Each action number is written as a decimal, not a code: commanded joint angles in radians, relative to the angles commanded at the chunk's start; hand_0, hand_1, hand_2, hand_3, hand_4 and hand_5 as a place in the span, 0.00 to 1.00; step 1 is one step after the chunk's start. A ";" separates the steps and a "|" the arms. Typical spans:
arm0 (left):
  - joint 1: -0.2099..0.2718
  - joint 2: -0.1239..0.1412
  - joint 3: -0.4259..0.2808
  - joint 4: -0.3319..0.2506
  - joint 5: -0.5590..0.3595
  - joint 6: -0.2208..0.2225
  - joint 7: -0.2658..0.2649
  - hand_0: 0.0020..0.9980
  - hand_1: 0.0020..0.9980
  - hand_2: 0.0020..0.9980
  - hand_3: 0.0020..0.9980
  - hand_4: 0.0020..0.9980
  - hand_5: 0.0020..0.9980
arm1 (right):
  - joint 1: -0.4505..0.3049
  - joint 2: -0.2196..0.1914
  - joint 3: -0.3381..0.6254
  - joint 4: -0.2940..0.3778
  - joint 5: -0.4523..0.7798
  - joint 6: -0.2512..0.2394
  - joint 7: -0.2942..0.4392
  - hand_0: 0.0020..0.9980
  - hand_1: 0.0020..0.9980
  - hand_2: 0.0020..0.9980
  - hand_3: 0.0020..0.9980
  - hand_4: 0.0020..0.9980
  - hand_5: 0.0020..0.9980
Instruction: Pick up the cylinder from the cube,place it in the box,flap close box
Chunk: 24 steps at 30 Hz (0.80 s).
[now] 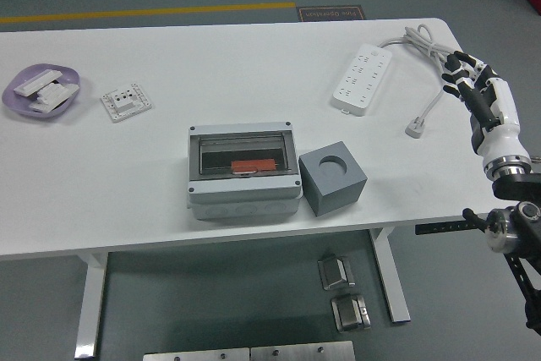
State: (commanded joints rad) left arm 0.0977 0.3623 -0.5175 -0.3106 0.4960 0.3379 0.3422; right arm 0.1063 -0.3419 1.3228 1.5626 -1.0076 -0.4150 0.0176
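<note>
A grey box (243, 171) lies near the table's front edge. Its clear flap is down, and an orange part (254, 164) shows through it. Just to its right stands a grey cube (333, 178) with a round, lighter circle (335, 161) in its top; I cannot tell whether a cylinder sits in it. My right hand (463, 76) hovers over the table's right edge, far right of the cube, fingers spread and holding nothing. The left arm is out of the picture.
A white power strip (363, 79) lies at the back right, its cable and plug (415, 128) close to my right hand. At the far left are a purple dish (40, 90) with white parts and a white socket plate (126, 101).
</note>
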 joint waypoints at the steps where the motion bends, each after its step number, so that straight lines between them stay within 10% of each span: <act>1: 0.003 -0.001 0.007 0.001 0.005 0.008 0.004 0.73 0.72 0.73 0.61 0.66 0.29 | -0.004 0.004 0.000 0.001 0.000 0.000 0.000 0.78 0.75 0.74 0.75 0.88 0.51; 24: 0.022 -0.026 -0.053 -0.001 0.079 0.018 0.021 0.71 0.70 0.69 0.60 0.62 0.31 | 0.012 -0.009 -0.035 0.008 0.024 -0.003 -0.004 0.78 0.74 0.73 0.75 0.88 0.49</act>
State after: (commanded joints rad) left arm 0.1192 0.3365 -0.5709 -0.3118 0.5746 0.3561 0.3634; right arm 0.1184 -0.3510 1.2880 1.5702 -0.9840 -0.4181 0.0139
